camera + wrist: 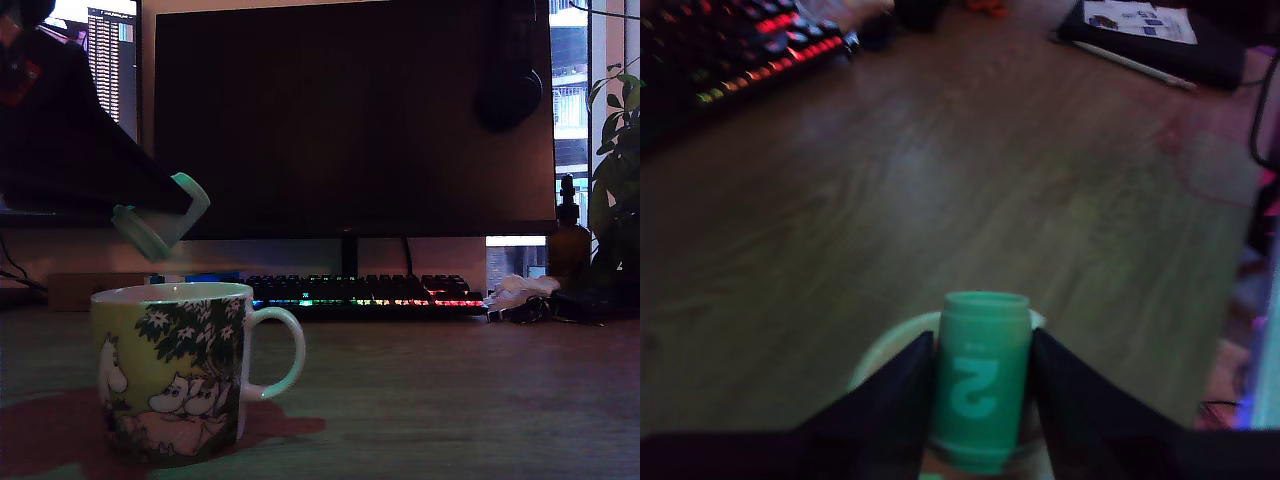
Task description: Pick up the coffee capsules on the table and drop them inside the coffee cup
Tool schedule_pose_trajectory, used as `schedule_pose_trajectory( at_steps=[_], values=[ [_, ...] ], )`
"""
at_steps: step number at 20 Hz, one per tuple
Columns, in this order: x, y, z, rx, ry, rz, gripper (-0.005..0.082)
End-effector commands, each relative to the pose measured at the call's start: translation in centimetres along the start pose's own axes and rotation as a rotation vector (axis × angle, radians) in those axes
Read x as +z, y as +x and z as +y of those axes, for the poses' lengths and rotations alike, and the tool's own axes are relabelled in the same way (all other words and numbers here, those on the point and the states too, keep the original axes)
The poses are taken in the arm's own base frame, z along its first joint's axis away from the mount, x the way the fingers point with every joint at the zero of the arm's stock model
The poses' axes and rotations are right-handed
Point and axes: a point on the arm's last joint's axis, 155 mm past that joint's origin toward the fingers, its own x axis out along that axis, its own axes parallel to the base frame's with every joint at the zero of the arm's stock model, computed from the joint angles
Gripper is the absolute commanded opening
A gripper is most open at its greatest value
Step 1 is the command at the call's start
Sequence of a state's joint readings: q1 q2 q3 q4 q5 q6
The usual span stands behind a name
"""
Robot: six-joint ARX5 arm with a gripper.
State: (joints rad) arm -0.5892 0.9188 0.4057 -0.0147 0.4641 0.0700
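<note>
Yellow-green coffee cup [175,385] sits nearest on the wood table [450,400], handle toward the exterior view's right. Gripper [160,215] hangs just above its rim, teal fingers [192,195] apart, nothing visible between them. No capsule distinguishable. Lit keyboard [365,292], dark monitor [350,120] behind.

one coffee cup [172,372], one keyboard [365,294], one monitor [350,120]

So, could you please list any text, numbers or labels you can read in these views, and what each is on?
"2": pale digit on the green cylinder between the claw fingers, wrist view.
Small mark above that "2": too blurred to read.
Side monitor, exterior view: rows of text, too small to read.
Paper on the dark folder, wrist view: print blurred, unreadable.
Coffee cup: pictures only, no lettering visible.
</note>
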Motion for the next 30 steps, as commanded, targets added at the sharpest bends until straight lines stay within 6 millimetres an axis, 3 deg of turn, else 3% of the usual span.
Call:
schedule_pose_trajectory(
  at_steps=[1,11,12,14,15,22,24,25,28,30],
  values=[
    [-0.8,0.2,-0.2,-0.011,-0.021,0.014,0.0233],
    [-1.3,0.2,-0.1,-0.004,-0.032,0.034,0.0241],
    [-1.3,0.2,-0.1,-0.005,-0.033,0.035,0.0297],
    [-1.4,0.2,-0.1,-0.003,-0.035,0.035,0.0532],
    [-1.3,0.2,-0.1,-0.003,-0.033,0.035,0.0592],
    [-1.2,0.2,-0.1,-0.003,-0.032,0.031,0.0582],
    [-0.9,0.2,-0.1,-0.003,-0.028,0.023,0.0511],
    [-0.7,0.1,-0.1,-0.003,-0.025,0.018,0.0412],
    [-0.1,0.1,-0.1,-0.002,-0.045,0.007,-0.0039],
    [0.4,0.0,0.1,0.008,-0.036,-0.013,-0.0023]
  ],
)
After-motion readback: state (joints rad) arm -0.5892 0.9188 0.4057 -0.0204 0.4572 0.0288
